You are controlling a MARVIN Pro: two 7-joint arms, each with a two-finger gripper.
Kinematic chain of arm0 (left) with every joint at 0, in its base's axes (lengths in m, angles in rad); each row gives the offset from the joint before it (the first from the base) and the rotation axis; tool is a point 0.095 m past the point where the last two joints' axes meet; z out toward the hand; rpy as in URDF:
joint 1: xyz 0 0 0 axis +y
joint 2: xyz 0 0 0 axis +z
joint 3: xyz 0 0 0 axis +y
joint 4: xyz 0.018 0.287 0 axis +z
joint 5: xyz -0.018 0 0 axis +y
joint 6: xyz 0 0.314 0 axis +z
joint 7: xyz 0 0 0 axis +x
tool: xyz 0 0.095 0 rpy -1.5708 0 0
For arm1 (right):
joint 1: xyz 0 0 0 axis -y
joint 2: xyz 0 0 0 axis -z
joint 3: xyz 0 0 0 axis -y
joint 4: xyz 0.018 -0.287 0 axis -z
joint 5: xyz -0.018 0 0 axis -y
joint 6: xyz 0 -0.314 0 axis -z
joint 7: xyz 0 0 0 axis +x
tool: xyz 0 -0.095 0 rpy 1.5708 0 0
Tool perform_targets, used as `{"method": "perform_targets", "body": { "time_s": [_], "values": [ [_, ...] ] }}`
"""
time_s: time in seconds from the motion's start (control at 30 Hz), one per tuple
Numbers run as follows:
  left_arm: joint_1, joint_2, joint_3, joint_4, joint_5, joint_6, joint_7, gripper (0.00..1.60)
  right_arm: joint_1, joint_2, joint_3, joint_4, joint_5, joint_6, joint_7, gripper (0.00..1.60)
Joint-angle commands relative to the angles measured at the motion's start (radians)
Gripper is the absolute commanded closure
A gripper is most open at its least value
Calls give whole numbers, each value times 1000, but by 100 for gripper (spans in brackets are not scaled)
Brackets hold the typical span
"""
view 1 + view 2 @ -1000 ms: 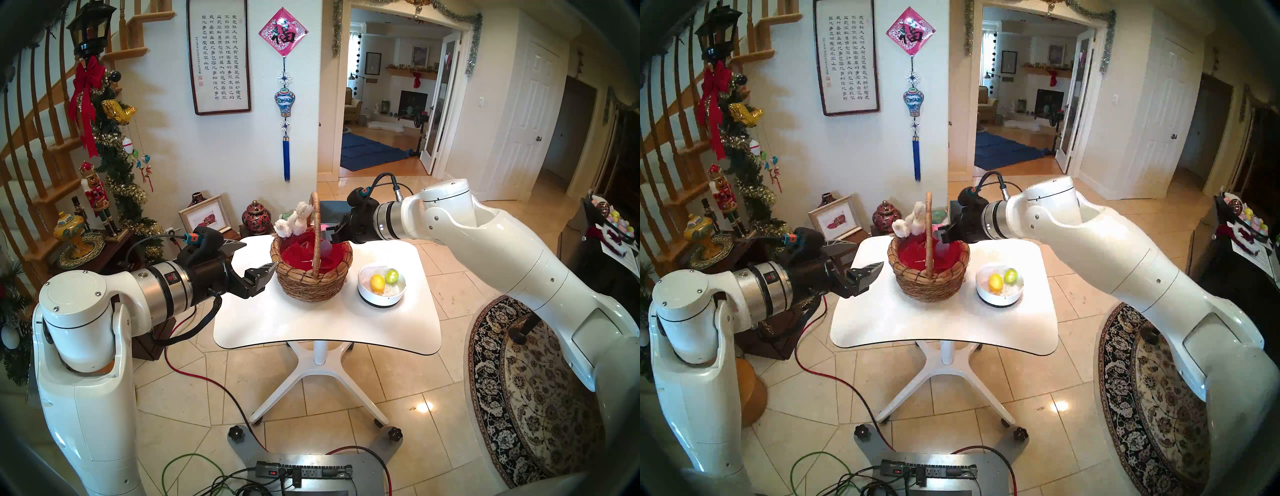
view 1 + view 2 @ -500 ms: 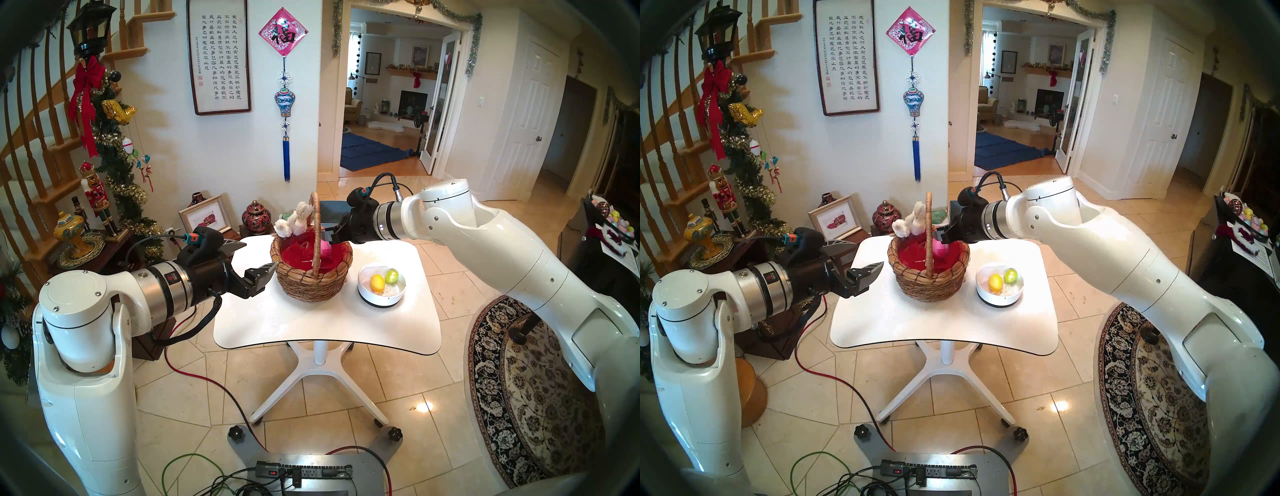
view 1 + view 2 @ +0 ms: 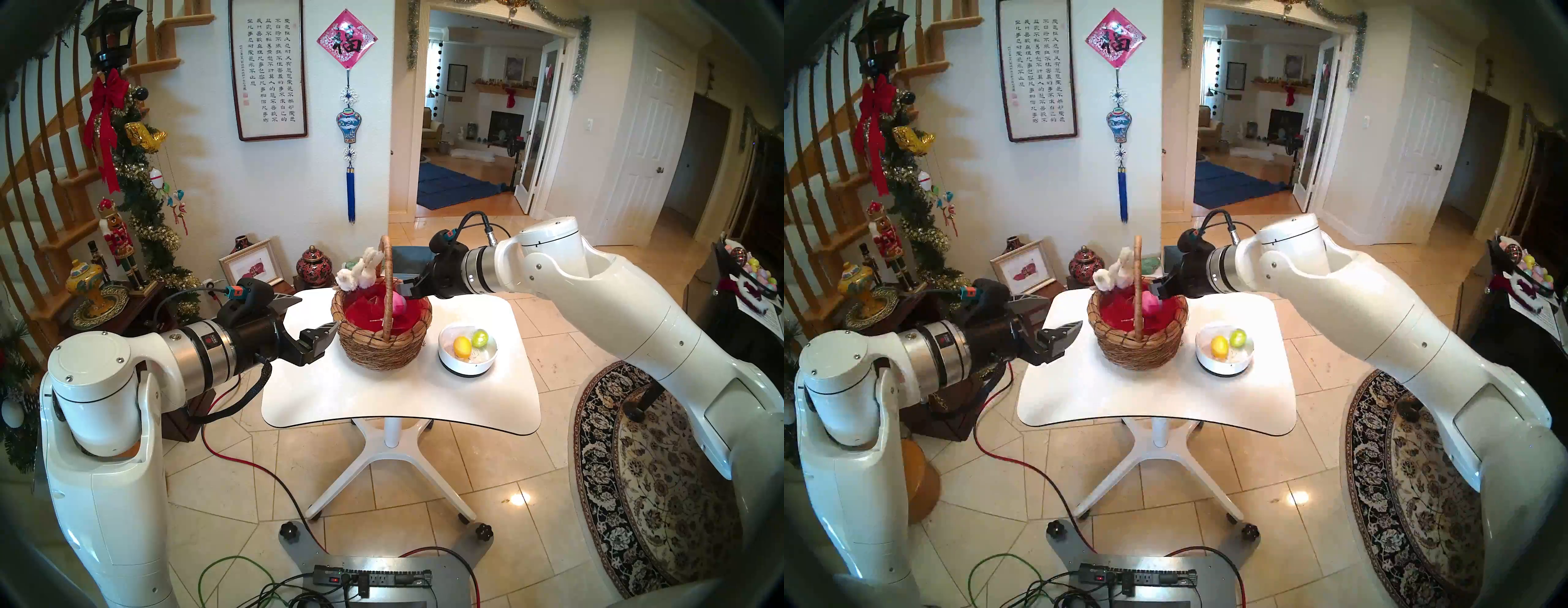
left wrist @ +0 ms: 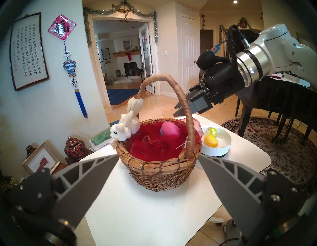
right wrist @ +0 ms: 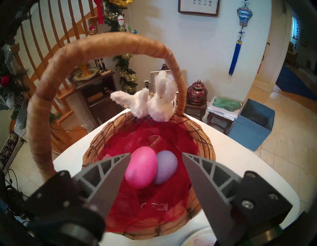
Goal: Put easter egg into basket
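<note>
In the head stereo left view the wicker basket (image 3: pixel 382 335) stands on the white table (image 3: pixel 399 399), its red lining showing and a white plush bunny (image 3: pixel 356 276) perched on the far rim; the pink egg (image 3: pixel 399 302) lies inside, near the middle. The right hand (image 3: pixel 405 288) hangs just above the basket's right rim with nothing between its fingers, and the left hand (image 3: pixel 307 320) hovers spread wide beside the basket's left wall, not touching it. A white bowl (image 3: pixel 466 361) to the right holds a yellow egg (image 3: pixel 462 347) and a green egg (image 3: pixel 480 338). On the wall hangs a framed calligraphy scroll (image 3: pixel 268 70) in Chinese characters too small to read here, and a pink diamond ornament (image 3: pixel 347 40) bearing the character 福. The head stereo right view repeats this. From the left wrist, the pink egg sits on the red lining beyond the arched handle (image 4: pixel 181 106), with the right hand above and clear of it. From the right wrist, the fingers (image 5: pixel 109 173) stand parted above the basket, framing the pink egg and a purple egg (image 5: pixel 165 167) that touch side by side; a blue box (image 5: pixel 255 123) stands on the floor beyond.
</note>
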Motion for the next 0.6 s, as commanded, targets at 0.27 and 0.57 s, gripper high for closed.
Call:
{"method": "perform_targets", "body": {
  "time_s": [0.27,0.57],
  "values": [
    [-4,1,2,-5,1,-1,1,0,-57,115,69,-120,62,18,-75,43],
    [-4,1,2,-5,1,-1,1,0,-109,149,92,-176,102,17,-134,41]
  ]
}}
